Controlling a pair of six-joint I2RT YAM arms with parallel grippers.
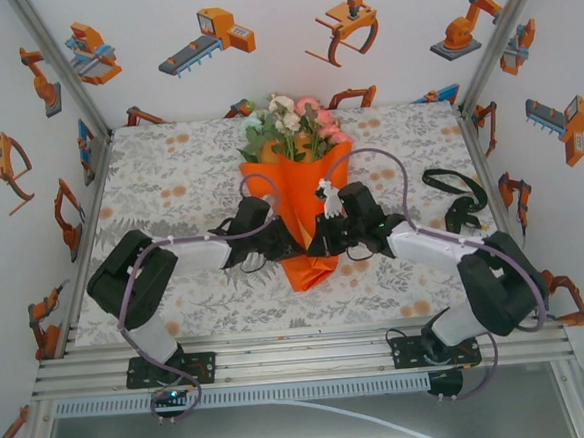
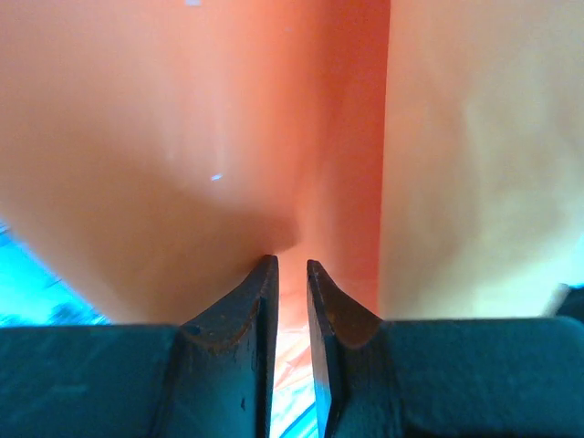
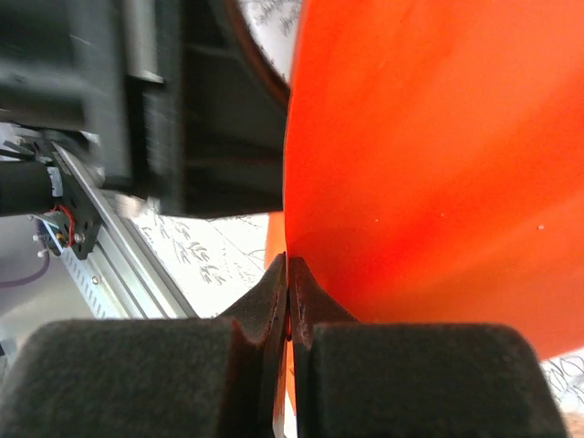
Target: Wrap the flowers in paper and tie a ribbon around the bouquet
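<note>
The bouquet stands as an orange paper [image 1: 305, 193] cone in the middle of the table, with the pink, white and green flowers [image 1: 290, 124] showing above its wide far end. My left gripper [image 1: 279, 245] is against the cone's lower left side. In the left wrist view its jaws [image 2: 292, 263] stand a narrow gap apart, tips touching a crease in the paper [image 2: 182, 137]. My right gripper [image 1: 322, 239] is at the lower right side. Up close it [image 3: 287, 257] is shut on an edge of the paper [image 3: 438, 137], an orange sliver between the pads. The black ribbon [image 1: 456, 195] lies loose at the right.
The floral tablecloth [image 1: 169, 177] covers the table, bounded by white printed walls and a metal rail [image 1: 302, 359] at the near edge. The left arm's dark body [image 3: 182, 109] hangs close beside my right gripper. Both arms' cables [image 1: 383, 162] loop beside the cone.
</note>
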